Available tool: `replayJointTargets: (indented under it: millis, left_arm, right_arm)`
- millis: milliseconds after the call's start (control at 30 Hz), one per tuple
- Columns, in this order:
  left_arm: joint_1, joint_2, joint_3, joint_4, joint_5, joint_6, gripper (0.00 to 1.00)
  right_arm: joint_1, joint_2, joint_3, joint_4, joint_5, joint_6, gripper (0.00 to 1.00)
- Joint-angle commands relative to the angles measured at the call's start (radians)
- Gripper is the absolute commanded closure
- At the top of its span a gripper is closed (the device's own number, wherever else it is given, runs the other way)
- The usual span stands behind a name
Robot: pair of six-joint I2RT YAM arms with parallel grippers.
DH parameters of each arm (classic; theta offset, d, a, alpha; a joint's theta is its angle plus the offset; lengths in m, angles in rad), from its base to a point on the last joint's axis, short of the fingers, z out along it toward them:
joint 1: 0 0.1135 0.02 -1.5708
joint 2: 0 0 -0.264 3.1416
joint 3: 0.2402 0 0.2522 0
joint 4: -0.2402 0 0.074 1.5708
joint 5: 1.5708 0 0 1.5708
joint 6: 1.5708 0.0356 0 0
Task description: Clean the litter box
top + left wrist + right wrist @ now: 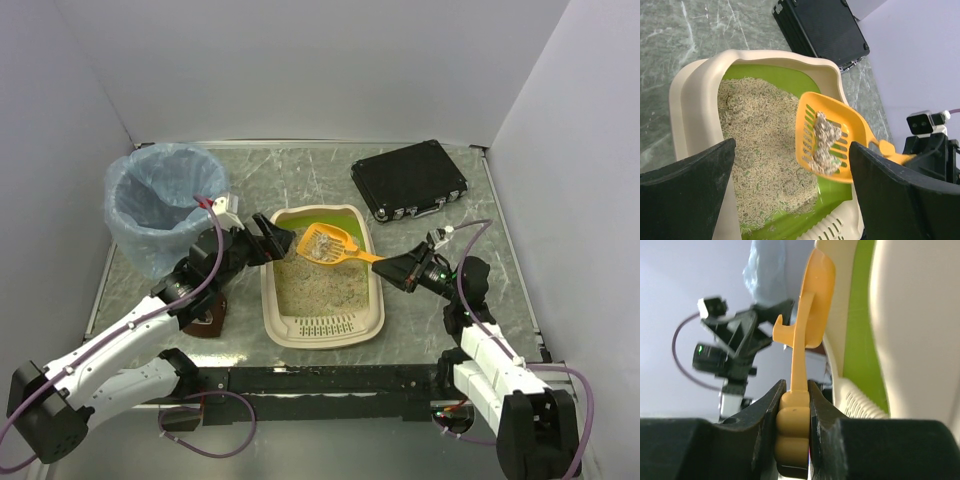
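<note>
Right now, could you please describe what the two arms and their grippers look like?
Both the left arm and the right arm have white link shells with black joints and bases. Each ends in a black gripper with two broad matte fingers: left gripper, right gripper. Thin purple cables loop along both arms. A small white-cased camera sits on each wrist.

The left arm [105,350] and the right arm [490,365] had white shells and black joints. A thin purple cable [219,255] ran along each one. The fingers [685,195] were black.
</note>
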Motion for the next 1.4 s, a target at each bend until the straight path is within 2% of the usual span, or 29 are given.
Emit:
replayJointTargets:
  millis: [0,67,100,200,267,300,367,433,467,533,567,633,667,733,767,800,867,933,1000,1067,1133,1267,1300,1367]
  left_arm:
    - [-0.003,0.0,-0.007,0.036,-0.013,-0.014,0.01]
    - [-0.003,0.007,-0.015,0.07,0.021,-0.012,0.01]
    - [-0.003,0.013,-0.012,0.063,0.026,-0.01,0.01]
    - [-0.003,0.024,0.002,0.015,0.007,-0.012,0.01]
    - [-0.003,0.023,-0.01,0.026,0.01,-0.02,0.01]
    - [-0.003,0.017,-0.019,0.04,0.019,-0.024,0.01]
    - [-0.003,0.007,-0.049,0.076,0.064,-0.036,0.01]
    - [-0.004,-0.005,-0.061,0.084,0.088,-0.047,0.01]
    - [-0.004,-0.008,-0.075,0.087,0.095,-0.05,0.01]
    - [-0.004,-0.026,-0.087,0.078,0.081,-0.061,0.01]
    - [-0.003,-0.034,-0.096,0.076,0.075,-0.061,0.01]
    - [-0.004,-0.052,-0.099,0.069,0.067,-0.055,0.01]
    - [-0.004,-0.059,-0.101,0.069,0.072,-0.053,0.01]
    - [-0.004,-0.068,-0.104,0.069,0.076,-0.055,0.01]
    - [-0.004,-0.071,-0.11,0.072,0.079,-0.056,0.01]
    - [-0.004,-0.075,-0.115,0.073,0.075,-0.056,0.01]
    - [-0.004,-0.074,-0.125,0.086,0.063,-0.06,0.01]
    - [-0.004,-0.068,-0.125,0.086,0.062,-0.064,0.01]
    - [-0.003,-0.053,-0.118,0.081,0.075,-0.064,0.01]
    - [-0.004,-0.04,-0.115,0.086,0.096,-0.067,0.01]
    - [-0.004,-0.037,-0.115,0.09,0.092,-0.075,0.01]
    - [-0.004,-0.04,-0.102,0.077,0.09,-0.07,0.01]
    - [-0.004,-0.042,-0.098,0.064,0.086,-0.072,0.01]
    - [-0.003,-0.054,-0.093,0.057,0.092,-0.069,0.01]
  right_arm:
    - [0.005,-0.047,-0.032,0.058,0.018,-0.025,1.0]
    - [0.008,-0.038,0.009,-0.009,0.063,-0.073,1.0]
    - [0.016,-0.019,0.016,0.015,0.052,-0.067,1.0]
    - [0.016,-0.031,-0.001,0.117,-0.084,0.014,1.0]
    - [0.014,-0.078,-0.01,0.042,-0.085,-0.011,1.0]
    - [0.016,-0.125,-0.001,-0.128,-0.042,-0.094,1.0]
    - [0.028,-0.152,0.04,-0.239,0.105,-0.157,1.0]
    - [0.037,-0.131,0.066,-0.21,0.101,-0.167,1.0]
    - [0.039,-0.118,0.068,-0.189,0.015,-0.156,1.0]
    - [0.039,-0.126,0.048,-0.179,-0.047,-0.107,1.0]
    - [0.037,-0.144,0.036,-0.193,-0.046,-0.096,1.0]
    - [0.045,-0.192,0.03,-0.246,0.075,-0.122,1.0]
    - [0.054,-0.187,0.036,-0.238,0.116,-0.139,1.0]
    - [0.056,-0.112,0.054,-0.192,0.065,-0.121,1.0]
    - [0.056,-0.088,0.042,-0.04,-0.004,-0.084,1.0]
    - [0.059,-0.072,0.018,0.042,-0.078,0.03,1.0]
    - [0.057,-0.1,-0.07,0.161,-0.069,0.134,1.0]
    - [0.068,-0.159,-0.015,-0.006,0.036,0.017,1.0]
    - [0.089,-0.16,0.063,-0.264,0.096,-0.153,1.0]
    - [0.125,-0.146,0.12,-0.286,0.019,-0.193,1.0]
    - [0.123,-0.181,0.099,-0.306,-0.032,-0.179,1.0]
    - [0.122,-0.267,0.068,-0.359,0.093,-0.217,1.0]
    - [0.122,-0.247,0.07,-0.334,0.092,-0.207,1.0]
    - [0.123,-0.175,0.06,-0.175,0.049,-0.133,1.0]
